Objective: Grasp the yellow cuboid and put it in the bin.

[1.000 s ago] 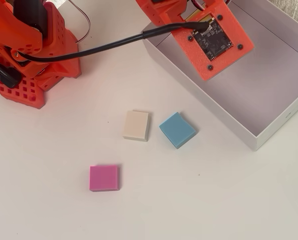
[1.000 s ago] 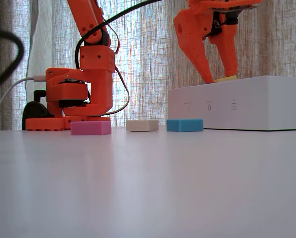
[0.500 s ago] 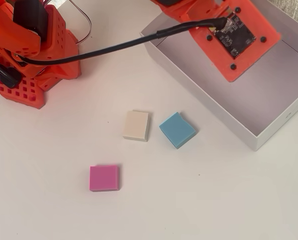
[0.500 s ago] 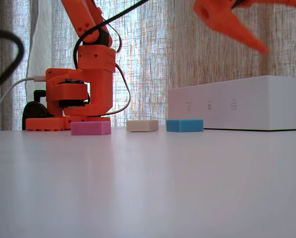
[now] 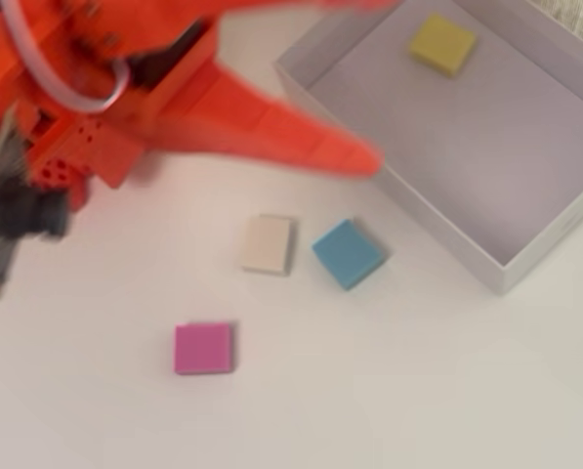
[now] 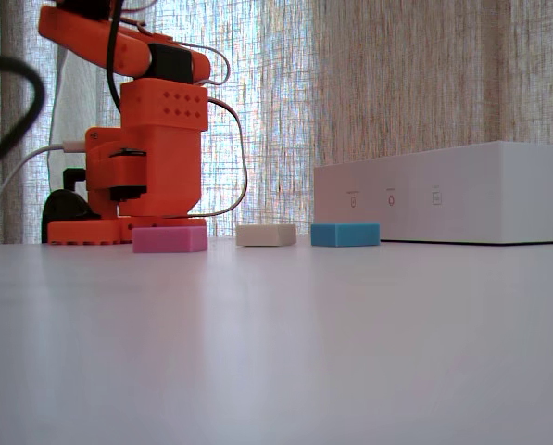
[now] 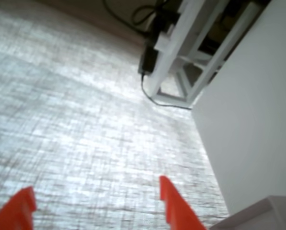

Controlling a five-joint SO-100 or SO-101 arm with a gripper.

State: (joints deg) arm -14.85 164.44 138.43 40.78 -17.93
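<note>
The yellow cuboid [image 5: 441, 43] lies flat on the floor of the bin [image 5: 502, 276], near its far corner in the overhead view. From the fixed view only the bin's white side wall [image 6: 443, 197] shows, and the cuboid is hidden behind it. My gripper [image 7: 96, 207] is open, its two orange fingertips wide apart with nothing between them, facing the curtain. In the overhead view the arm is blurred at the upper left. One finger [image 5: 335, 149] reaches to the bin's left wall, well away from the cuboid.
On the table in front of the bin lie a cream block [image 5: 268, 243], a blue block [image 5: 348, 253] and a pink block [image 5: 203, 348]. The arm's base [image 6: 146, 158] stands at the left of the fixed view, with cables behind it.
A second ago the gripper held the yellow cuboid over the bin. It then let go and rose open. Now the arm has swung back left, and the gripper is out of the fixed view.
</note>
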